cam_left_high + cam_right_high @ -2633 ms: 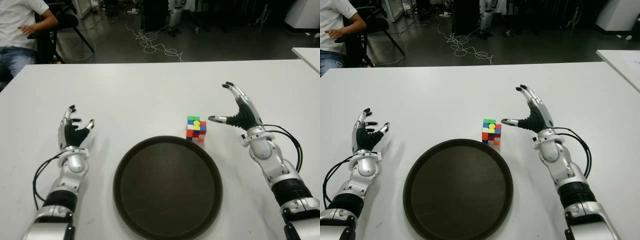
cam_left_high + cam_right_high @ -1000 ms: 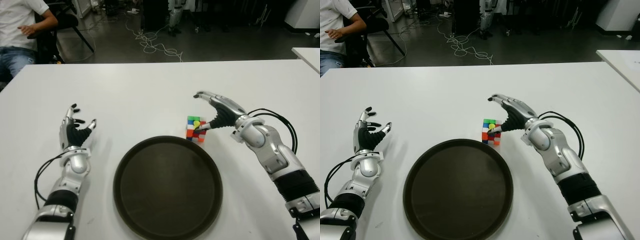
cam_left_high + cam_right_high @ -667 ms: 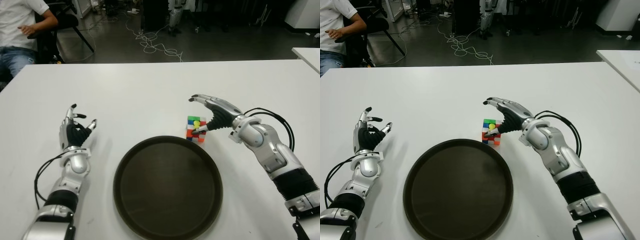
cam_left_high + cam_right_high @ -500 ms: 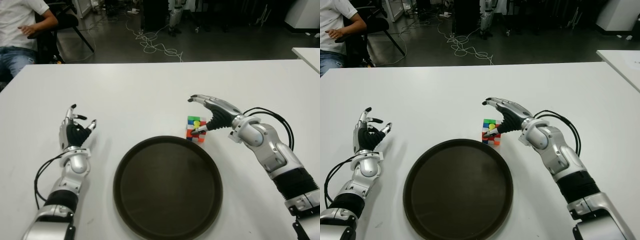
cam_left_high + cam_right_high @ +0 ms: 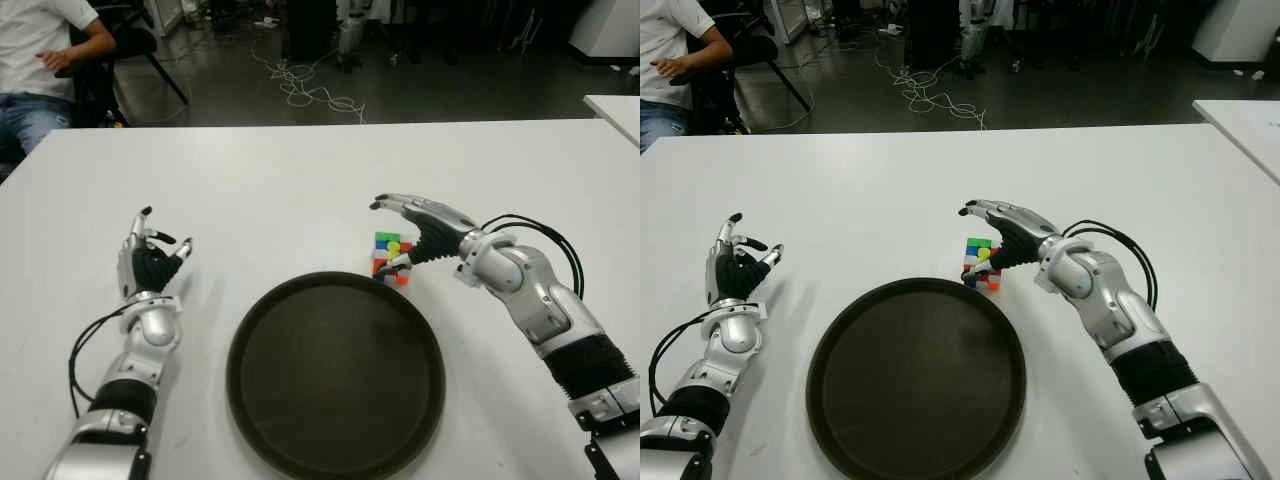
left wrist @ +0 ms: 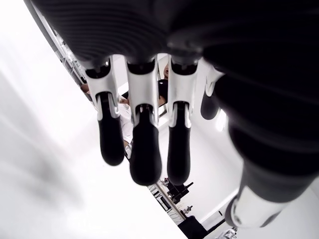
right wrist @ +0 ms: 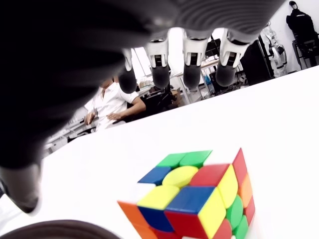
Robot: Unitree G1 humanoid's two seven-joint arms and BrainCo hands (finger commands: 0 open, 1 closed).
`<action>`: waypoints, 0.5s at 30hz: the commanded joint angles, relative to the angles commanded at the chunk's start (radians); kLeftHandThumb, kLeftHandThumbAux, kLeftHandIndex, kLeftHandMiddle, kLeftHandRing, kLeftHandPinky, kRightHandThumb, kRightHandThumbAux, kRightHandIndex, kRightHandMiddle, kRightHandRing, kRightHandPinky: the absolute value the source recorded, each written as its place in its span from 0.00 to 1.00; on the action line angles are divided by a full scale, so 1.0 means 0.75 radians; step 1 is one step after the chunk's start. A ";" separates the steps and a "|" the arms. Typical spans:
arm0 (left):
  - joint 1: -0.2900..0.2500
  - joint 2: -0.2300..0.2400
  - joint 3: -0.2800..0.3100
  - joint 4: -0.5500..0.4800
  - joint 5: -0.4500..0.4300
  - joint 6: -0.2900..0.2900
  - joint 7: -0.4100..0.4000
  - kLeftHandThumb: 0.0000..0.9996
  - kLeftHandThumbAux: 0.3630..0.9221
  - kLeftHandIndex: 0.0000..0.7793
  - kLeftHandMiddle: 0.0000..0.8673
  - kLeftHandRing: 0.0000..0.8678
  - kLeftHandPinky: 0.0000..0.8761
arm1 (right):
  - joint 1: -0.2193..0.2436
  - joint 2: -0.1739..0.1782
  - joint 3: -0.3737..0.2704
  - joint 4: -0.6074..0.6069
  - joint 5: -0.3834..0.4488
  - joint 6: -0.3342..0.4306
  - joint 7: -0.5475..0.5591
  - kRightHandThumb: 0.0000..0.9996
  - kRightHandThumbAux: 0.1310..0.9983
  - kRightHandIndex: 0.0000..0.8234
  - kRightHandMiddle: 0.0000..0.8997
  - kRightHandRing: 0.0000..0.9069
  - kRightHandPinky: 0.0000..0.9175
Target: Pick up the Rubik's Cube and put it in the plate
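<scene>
The Rubik's Cube (image 5: 392, 256) stands on the white table (image 5: 280, 190) just beyond the far right rim of the round dark plate (image 5: 335, 385). My right hand (image 5: 382, 237) arches over the cube from the right. Its fingers (image 7: 192, 69) are spread above and past the cube's top, and the thumb (image 5: 390, 267) hangs by its near side. In the right wrist view the cube (image 7: 194, 199) sits under the open palm, with no finger closed on it. My left hand (image 5: 150, 258) shows open, fingers up, to the left of the plate.
A person (image 5: 40, 50) sits on a chair beyond the table's far left corner. Cables (image 5: 300, 85) lie on the floor behind the table. The corner of another white table (image 5: 615, 105) shows at the far right.
My right hand has swung left from beside the cube to over it, fingers reaching past its top and thumb dropping by its near face. The cube and left hand stay put.
</scene>
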 joint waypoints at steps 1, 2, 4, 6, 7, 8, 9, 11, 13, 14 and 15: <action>0.000 0.001 0.000 0.000 -0.001 0.001 -0.001 0.00 0.64 0.00 0.56 0.82 0.83 | -0.001 0.000 0.001 -0.004 -0.003 0.008 0.003 0.00 0.49 0.00 0.07 0.06 0.05; 0.000 0.001 0.001 0.000 -0.002 0.003 -0.002 0.00 0.64 0.00 0.55 0.82 0.83 | -0.002 0.000 0.003 -0.007 -0.008 0.015 0.005 0.00 0.49 0.00 0.08 0.07 0.05; -0.001 0.002 0.002 0.002 -0.005 0.005 -0.007 0.00 0.64 0.00 0.55 0.81 0.82 | -0.006 -0.001 0.007 -0.008 -0.016 0.025 0.010 0.00 0.50 0.00 0.09 0.09 0.07; -0.001 0.003 0.003 0.003 -0.007 0.006 -0.012 0.00 0.64 0.00 0.51 0.78 0.79 | -0.009 -0.003 0.011 -0.009 -0.020 0.030 0.013 0.00 0.50 0.00 0.11 0.11 0.07; -0.002 0.003 0.003 0.002 -0.008 0.007 -0.013 0.00 0.63 0.00 0.47 0.74 0.74 | -0.009 -0.003 0.012 -0.010 -0.021 0.031 0.014 0.00 0.51 0.00 0.11 0.11 0.08; -0.002 0.003 0.002 0.002 -0.008 0.008 -0.014 0.00 0.63 0.00 0.45 0.72 0.72 | -0.011 -0.003 0.012 -0.011 -0.022 0.033 0.017 0.00 0.51 0.00 0.11 0.12 0.08; -0.002 0.004 0.002 0.002 -0.007 0.009 -0.014 0.00 0.62 0.00 0.41 0.68 0.68 | -0.011 -0.004 0.012 -0.011 -0.022 0.033 0.018 0.00 0.52 0.00 0.12 0.13 0.09; -0.002 0.005 0.001 0.004 -0.007 0.009 -0.015 0.00 0.62 0.00 0.40 0.68 0.70 | -0.015 -0.005 0.013 -0.009 -0.023 0.030 0.020 0.00 0.52 0.00 0.15 0.17 0.13; -0.002 0.006 0.002 0.004 -0.007 0.010 -0.016 0.00 0.61 0.00 0.40 0.68 0.70 | -0.017 -0.006 0.013 -0.008 -0.024 0.028 0.021 0.00 0.52 0.00 0.18 0.23 0.18; -0.002 0.006 0.002 0.003 -0.008 0.012 -0.017 0.00 0.61 0.00 0.40 0.68 0.70 | -0.019 -0.007 0.013 -0.008 -0.026 0.029 0.023 0.00 0.52 0.00 0.19 0.25 0.19; -0.001 0.006 0.003 0.002 -0.010 0.013 -0.021 0.00 0.60 0.00 0.37 0.65 0.66 | -0.023 -0.008 0.015 -0.009 -0.030 0.033 0.028 0.00 0.52 0.00 0.21 0.28 0.23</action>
